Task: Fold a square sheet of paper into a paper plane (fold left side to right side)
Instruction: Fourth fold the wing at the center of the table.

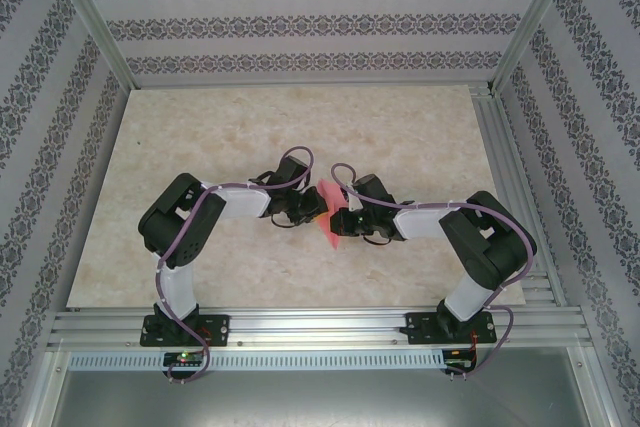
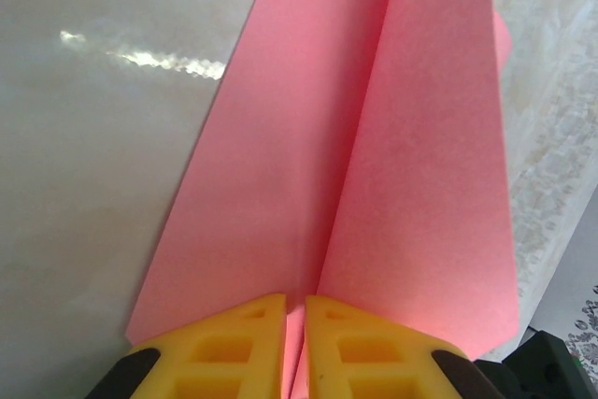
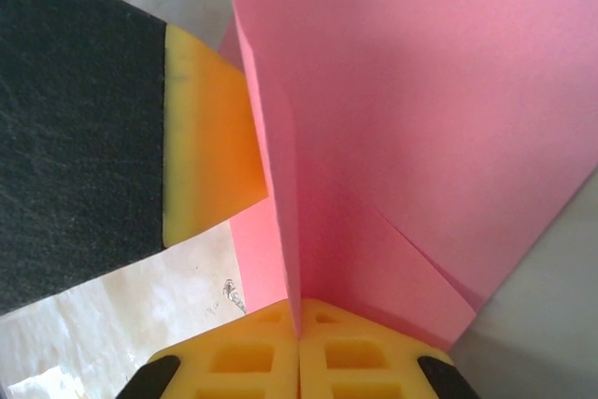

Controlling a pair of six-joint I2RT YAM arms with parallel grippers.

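Pink paper plane was loosely between the fingers of left gripper and right gripper; squeezing evenly along the centre crease seemed wisest.

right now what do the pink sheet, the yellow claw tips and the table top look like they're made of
The pink sheet: thin matte paper, holding sharp creases. The left claw fingertips: yellow moulded or printed plastic, with recessed pockets, dull sheen. The table top: marble-pattern surface, glossy by the glare streak in the left wrist view; real stone or laminate, can't tell.
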